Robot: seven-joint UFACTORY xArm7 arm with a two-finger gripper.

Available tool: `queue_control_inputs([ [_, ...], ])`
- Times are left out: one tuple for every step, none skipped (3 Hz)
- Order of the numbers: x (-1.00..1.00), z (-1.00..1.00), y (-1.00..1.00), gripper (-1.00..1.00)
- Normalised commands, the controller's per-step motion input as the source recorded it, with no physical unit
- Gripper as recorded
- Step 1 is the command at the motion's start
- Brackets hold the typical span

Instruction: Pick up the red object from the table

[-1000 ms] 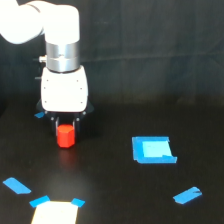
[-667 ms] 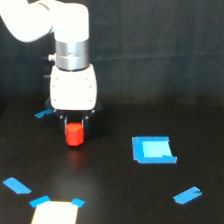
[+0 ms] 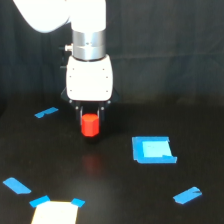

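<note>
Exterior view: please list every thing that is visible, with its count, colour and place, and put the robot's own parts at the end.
red object: 1, red-orange, between the gripper's fingers, apparently lifted above the table, left of centre.
table: 1, black, fills the lower half.
blue-edged square: 1, blue with paler middle, on the table at the exterior view's right.
blue tape strips: 3, bright blue, on the table; one at left behind the arm, one at lower left, one at lower right.
pale sheet: 1, cream with blue tape corners, bottom edge, left.
backdrop: 1, black, behind the table.
arm: 1, white and grey, upper left.
gripper: 1, dark fingers, under the arm, shut on the red object.
</note>
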Motion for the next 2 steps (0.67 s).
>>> queue_control_inputs([
  [0.15,1.0,0.0,-1.0],
  [-0.79,1.0,-0.54,-1.0],
])
